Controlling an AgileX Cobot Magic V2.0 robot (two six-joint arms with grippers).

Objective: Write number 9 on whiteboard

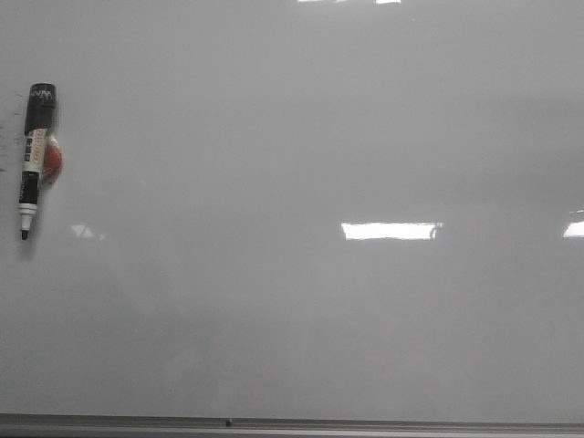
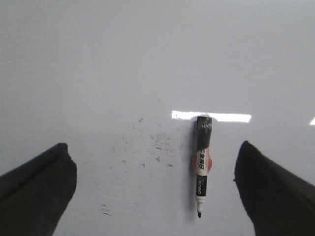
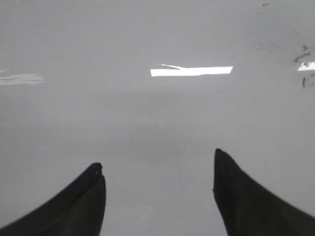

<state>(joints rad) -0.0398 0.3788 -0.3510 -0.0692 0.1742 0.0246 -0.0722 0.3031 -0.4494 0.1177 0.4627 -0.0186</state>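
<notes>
Both sets of jaws stand apart and hold nothing, as far as I can see.

Front view: the whiteboard (image 1: 301,319) fills the frame, bare of any figure. A marker (image 1: 35,157) lies uncapped at its far left, tip toward the near edge strip. No 9 is drawn, so I judge the task hardly begun.

Left wrist view: the left gripper (image 2: 155,189) hovers over the marker (image 2: 202,164), beside faint old smudges (image 2: 157,145).

Right wrist view: the right gripper (image 3: 157,189) hangs above blank board (image 3: 147,123).
</notes>
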